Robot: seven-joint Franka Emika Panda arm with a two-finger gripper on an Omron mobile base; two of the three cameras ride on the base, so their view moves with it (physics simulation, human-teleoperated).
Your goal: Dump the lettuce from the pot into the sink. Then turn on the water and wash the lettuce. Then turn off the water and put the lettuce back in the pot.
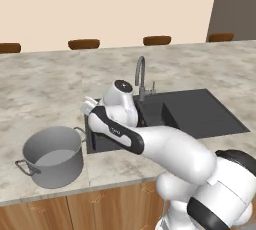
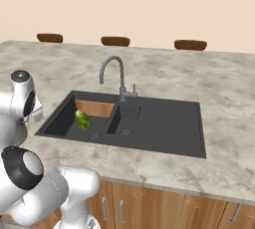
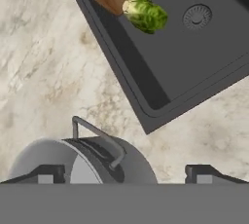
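Pot (image 3: 97, 162) rim (bottom edge) cut off

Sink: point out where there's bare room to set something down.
The drainboard right of the faucet is bare, as is the counter right of and behind the sink. The left basin holds the lettuce. The pot takes the counter left of the sink.
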